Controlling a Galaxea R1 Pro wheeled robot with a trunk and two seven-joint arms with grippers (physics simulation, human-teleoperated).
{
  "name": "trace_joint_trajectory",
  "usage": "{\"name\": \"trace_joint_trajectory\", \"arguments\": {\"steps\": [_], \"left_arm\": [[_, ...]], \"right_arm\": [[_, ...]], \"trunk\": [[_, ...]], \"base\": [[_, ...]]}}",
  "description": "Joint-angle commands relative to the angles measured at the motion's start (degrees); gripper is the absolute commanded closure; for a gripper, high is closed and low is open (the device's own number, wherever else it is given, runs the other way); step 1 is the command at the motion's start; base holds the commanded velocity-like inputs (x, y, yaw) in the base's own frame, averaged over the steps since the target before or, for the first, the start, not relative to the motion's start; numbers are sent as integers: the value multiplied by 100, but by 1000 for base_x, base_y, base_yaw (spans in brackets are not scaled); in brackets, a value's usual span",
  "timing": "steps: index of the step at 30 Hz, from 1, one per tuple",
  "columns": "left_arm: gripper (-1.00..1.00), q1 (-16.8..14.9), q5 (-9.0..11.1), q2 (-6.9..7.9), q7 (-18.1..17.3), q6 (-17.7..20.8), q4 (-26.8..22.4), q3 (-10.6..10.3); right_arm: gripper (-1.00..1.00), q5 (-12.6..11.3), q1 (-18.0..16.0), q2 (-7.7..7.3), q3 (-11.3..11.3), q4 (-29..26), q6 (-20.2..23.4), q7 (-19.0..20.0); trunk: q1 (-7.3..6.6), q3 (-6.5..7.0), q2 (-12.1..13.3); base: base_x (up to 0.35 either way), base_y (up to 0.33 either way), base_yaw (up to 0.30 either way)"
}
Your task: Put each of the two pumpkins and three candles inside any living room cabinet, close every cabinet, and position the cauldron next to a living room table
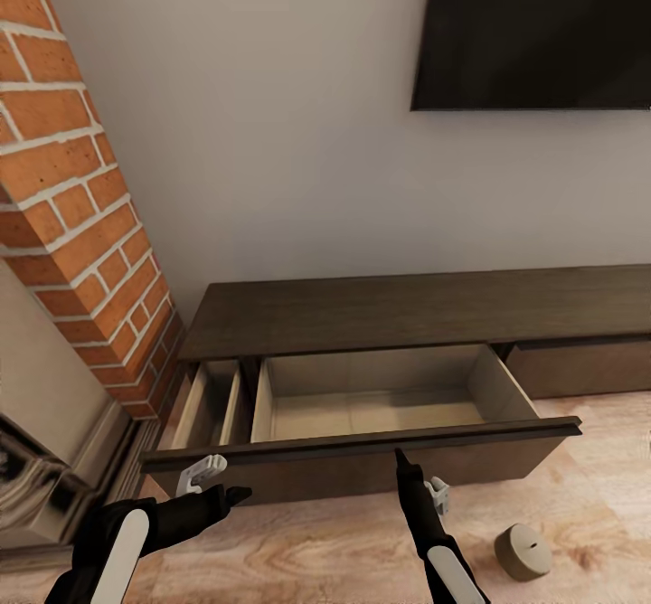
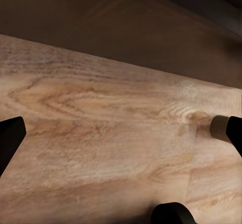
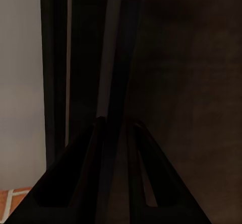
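Observation:
The long dark-brown cabinet stands against the wall with one wide drawer pulled out; its beige inside holds nothing. One cream candle lies on the wood floor at the lower right, and it also peeks past a finger as the candle in the left wrist view. My right gripper points up at the drawer front's top edge, its fingers close together and holding nothing. My left gripper hovers low over the floor in front of the drawer, open and empty. Pumpkins and cauldron are out of view.
A red brick column rises at the left, with a pale hearth ledge below it. A dark TV screen hangs on the wall above the cabinet. A narrow section of the same open drawer lies to the left of the wide one.

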Motion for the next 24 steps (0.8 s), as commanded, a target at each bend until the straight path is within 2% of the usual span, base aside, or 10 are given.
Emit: {"name": "trace_joint_trajectory", "arguments": {"steps": [1,24], "left_arm": [[-100,-5,-35,-1,-44,26,-1,7],[-100,-5,-35,-1,-44,26,-3,7]], "right_arm": [[100,36,0,7,110,42,11,21],[100,36,0,7,110,42,11,21]], "trunk": [[-2,-5,-2],[-2,-5,-2]], "base": [[-54,0,0],[-44,0,0]]}}
